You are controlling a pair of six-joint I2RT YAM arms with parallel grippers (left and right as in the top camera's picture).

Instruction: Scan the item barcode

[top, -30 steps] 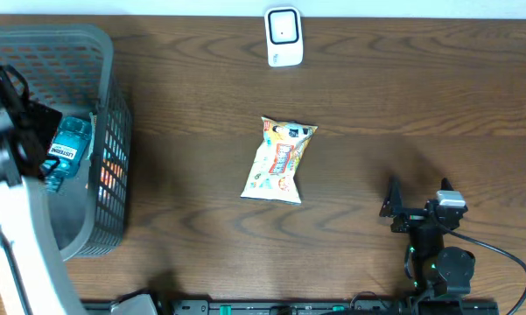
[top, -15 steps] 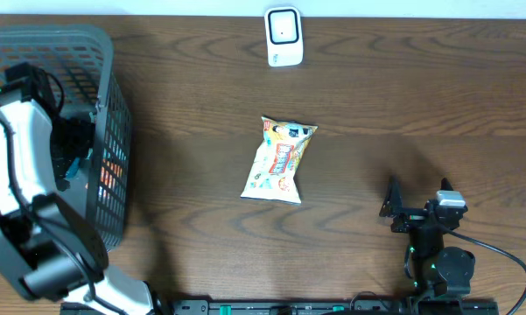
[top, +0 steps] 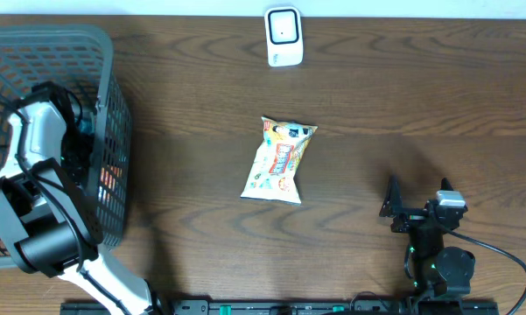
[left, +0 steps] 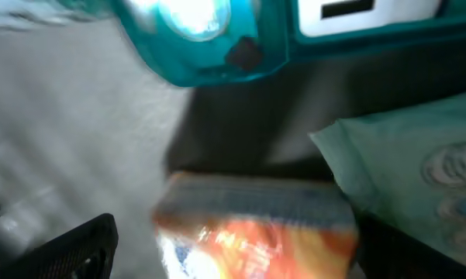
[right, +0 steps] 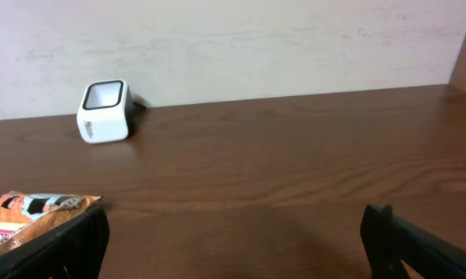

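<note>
Starting at the near edge, the right gripper (top: 391, 202) is parked above the wood-grain table (top: 438, 114). Its fingers are wide apart with nothing between them, same spot as a second ago.

The left gripper (top: 75, 147) is the one that moved. It was up near the left rim of the grey plastic mesh basket (top: 114, 105) and now it's dipped down inside, jaws spread and gripping nothing.

Only its wrist cam shows what's in there:
- a see-through teal bottle (left: 209, 39) with a white label, up top
- a blurry orange packet (left: 256, 232) below that
- a pale green pouch (left: 419, 170) on the right

From overhead the arm now covers that bottle.

Mid-table, the crinkly snack bag (top: 279, 160) hasn't budged. At the far edge sits the small boxy white scanner (top: 283, 37).
</note>
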